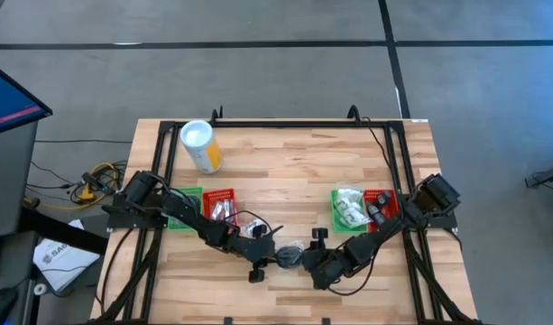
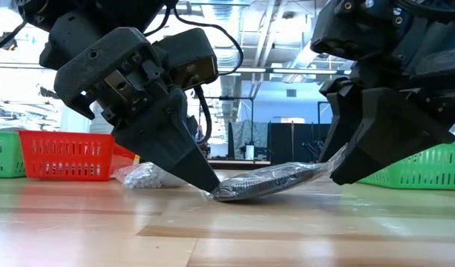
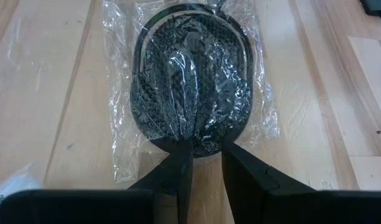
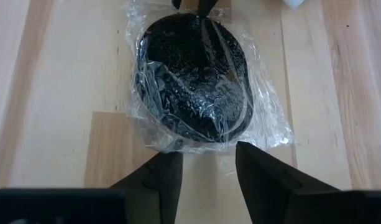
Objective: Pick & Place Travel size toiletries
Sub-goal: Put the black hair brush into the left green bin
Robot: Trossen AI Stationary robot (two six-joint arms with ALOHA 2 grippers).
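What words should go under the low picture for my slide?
Two grippers meet at a plastic-wrapped black disc on the table: left gripper pinching it, right gripper at its other end.

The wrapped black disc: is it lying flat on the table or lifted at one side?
Lifted at one side. The low view shows the wrapped black disc tilted: the left end effector pins one edge down, the far edge is raised.

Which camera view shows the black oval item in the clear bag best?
The right wrist view: the bagged black item lies almost uncovered. The left wrist view hides its edge behind fingers; the low view shows it edge-on; the high view shows it tiny.
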